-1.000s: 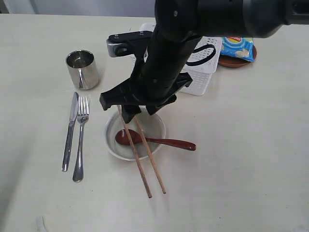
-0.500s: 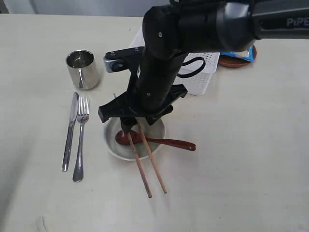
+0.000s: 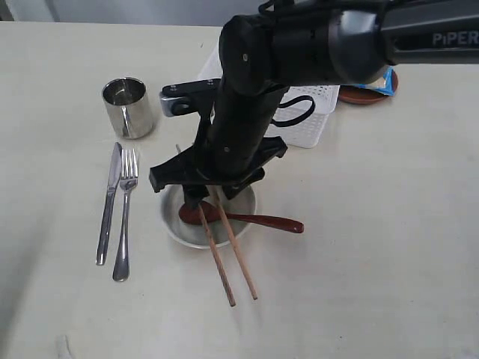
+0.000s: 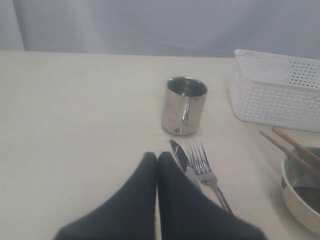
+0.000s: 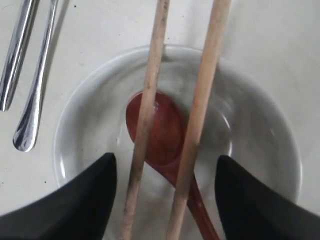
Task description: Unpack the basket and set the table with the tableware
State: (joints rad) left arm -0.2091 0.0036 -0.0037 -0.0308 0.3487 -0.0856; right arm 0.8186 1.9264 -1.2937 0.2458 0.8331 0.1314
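On the worktop (image 3: 374,284), chopsticks (image 3: 218,262) lay across the bowl (image 3: 174,228) (far ends toward the basket (image 3: 310,127)); my right fingers (image 5: 85,205) straddled them, spread apart.

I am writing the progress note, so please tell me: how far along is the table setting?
Done: cup, knife, fork and bowl with the spoon in it are out on the table. In hand: the right gripper hangs open astride the chopsticks lying across the bowl, gripping nothing. Remaining: the plate, under the chip bag beside the basket; the arm hides the basket's inside.
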